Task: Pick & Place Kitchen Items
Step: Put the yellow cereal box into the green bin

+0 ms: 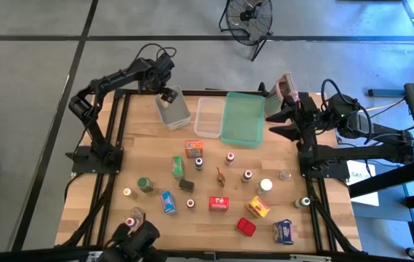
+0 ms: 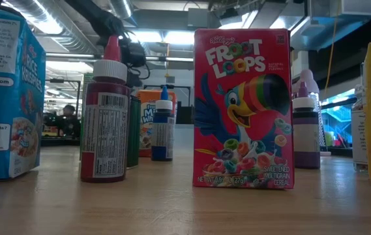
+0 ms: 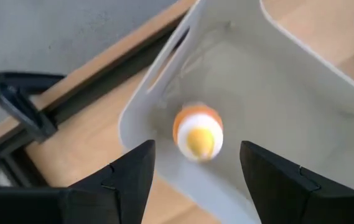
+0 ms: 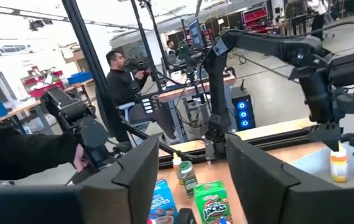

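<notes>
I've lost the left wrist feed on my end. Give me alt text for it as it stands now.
The left gripper, fingers spread open, hangs over the grey bin, where a small orange bottle with a yellow cap shows blurred between them. Wooden table and a dark frame rail lie beside the bin.

Bright overhead light, blurred falling bottle [image 3: 198, 132]

- The red cereal box [image 2: 243, 109], centre of the low view, reads "Kellogg's Froot Loops" and "sweetened multigrain cereal".
- The blue box [image 2: 6, 98], far left, shows "Rice Krispies" partly cut off.
- The green box [image 4: 211, 205], bottom centre of the right wrist view, reads "Jacks".
</notes>
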Controlling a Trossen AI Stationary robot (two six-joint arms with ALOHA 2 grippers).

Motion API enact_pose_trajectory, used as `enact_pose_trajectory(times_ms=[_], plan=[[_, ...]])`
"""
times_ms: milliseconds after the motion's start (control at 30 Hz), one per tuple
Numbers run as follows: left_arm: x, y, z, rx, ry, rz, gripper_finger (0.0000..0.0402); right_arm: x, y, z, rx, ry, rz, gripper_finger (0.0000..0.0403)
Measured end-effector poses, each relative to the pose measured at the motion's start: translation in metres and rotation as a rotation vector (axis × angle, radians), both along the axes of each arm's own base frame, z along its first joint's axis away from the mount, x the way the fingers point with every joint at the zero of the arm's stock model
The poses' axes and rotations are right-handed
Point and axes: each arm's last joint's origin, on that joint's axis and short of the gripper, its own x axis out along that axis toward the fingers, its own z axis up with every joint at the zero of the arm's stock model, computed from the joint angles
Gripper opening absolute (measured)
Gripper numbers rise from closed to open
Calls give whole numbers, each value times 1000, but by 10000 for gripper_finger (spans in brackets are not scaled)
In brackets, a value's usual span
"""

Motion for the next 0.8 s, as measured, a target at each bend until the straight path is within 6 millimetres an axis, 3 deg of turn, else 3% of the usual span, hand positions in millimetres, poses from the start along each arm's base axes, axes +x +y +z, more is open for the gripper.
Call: enact_pose_trajectory(times_ms=[167, 400, 600, 800], plan=[[-3, -7, 9, -68, 53, 8, 231, -7, 2, 6, 18, -17, 39, 246], [0, -32, 36, -77, 43, -34, 231, -26, 11, 44, -50, 15, 127, 278], [-5, -75, 81, 14, -103, -67, 231, -39, 16, 77, -11, 175, 90, 265], [-22, -132, 127, 133, -266, -110, 231, -24, 30, 102, 57, 223, 163, 252]])
